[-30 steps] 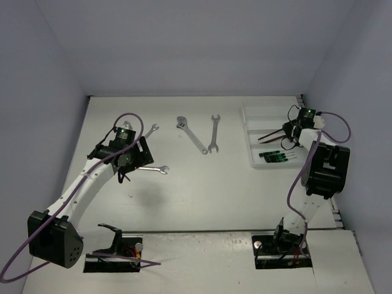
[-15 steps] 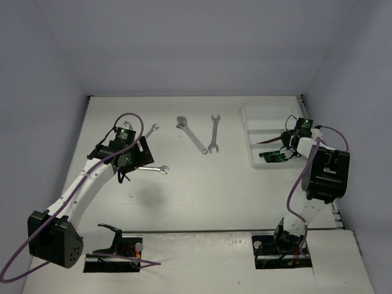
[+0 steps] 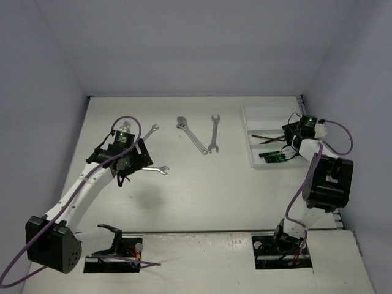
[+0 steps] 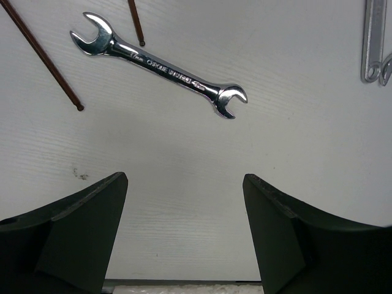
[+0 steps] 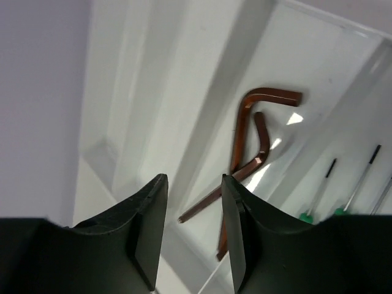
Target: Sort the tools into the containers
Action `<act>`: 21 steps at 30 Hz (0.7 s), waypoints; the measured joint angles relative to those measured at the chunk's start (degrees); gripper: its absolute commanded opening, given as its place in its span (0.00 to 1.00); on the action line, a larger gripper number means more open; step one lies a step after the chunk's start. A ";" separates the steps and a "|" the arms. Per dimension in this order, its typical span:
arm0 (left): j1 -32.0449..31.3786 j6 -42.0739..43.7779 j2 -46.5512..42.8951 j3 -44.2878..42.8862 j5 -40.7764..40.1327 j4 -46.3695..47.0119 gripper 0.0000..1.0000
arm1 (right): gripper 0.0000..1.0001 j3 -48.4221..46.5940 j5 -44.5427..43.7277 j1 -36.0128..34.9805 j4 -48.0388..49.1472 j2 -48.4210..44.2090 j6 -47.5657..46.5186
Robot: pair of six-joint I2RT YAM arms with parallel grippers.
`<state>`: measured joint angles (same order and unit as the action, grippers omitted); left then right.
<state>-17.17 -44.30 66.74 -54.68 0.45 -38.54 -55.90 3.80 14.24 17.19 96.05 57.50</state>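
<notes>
A white tray (image 3: 250, 121) with three long parallel compartments sits at the far right corner of the surface (image 3: 202, 190). Its middle compartment holds dark brown L-shaped hex keys (image 5: 244, 125). At least two of them lie crossed over each other, glossy, with bends near one end. The compartment nearest the near edge holds thin screwdrivers (image 5: 320, 195) with silver shafts, black tips and green handles, lying side by side.

The right gripper (image 5: 191, 226) hangs over the middle compartment with its jaws parted a little and nothing pinched between them – the hex keys lie loose on the tray floor below.

The other tools are spread across the bare surface. Near the far edge, about midway across, a silver adjustable wrench (image 3: 191, 134) lies at a slant. Just beside it lies a long open-end wrench (image 3: 214, 133), and the two are close at their near ends. Towards the far left lies a second small wrench (image 3: 150, 130).

The left gripper (image 4: 184, 236) hovers over the left part of the surface with its jaws wide apart and empty. Ahead of it, well clear of both jaws, lies a small open-end wrench (image 4: 160, 65) – bright chrome, forked at both ends, with stamped lettering along its shaft. Beside it are two thin dark brown shafts (image 4: 43, 55) with rounded tips. Their other ends are cut off by the picture.
</notes>
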 measured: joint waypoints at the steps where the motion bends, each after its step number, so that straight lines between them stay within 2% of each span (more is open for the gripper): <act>1: 0.00 -0.80 -0.02 0.59 -0.54 0.01 0.73 | 0.39 -0.08 0.36 -0.18 -0.06 -1.94 -1.10; 8: 0.31 -6.74 0.57 5.27 -5.91 -1.07 0.73 | 0.39 -1.00 3.78 -4.36 -0.47 -12.20 -10.82; 11: 2.25 -8.86 2.24 5.82 -8.30 -1.42 0.67 | 0.39 -0.79 5.65 -9.02 -0.79 -14.08 -15.20; 15: 7.32 -10.56 7.08 5.58 -10.31 -1.07 0.61 | 0.39 0.97 8.91 -13.16 -0.86 -15.07 -18.02; 21: 13.89 -10.40 19.16 1.21 -10.58 1.88 0.55 | 0.39 7.36 11.59 -13.75 -2.40 -16.31 -19.39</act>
<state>-3.28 -54.70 85.90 -53.46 -10.13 -36.67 -48.54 15.39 0.49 14.80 79.75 38.11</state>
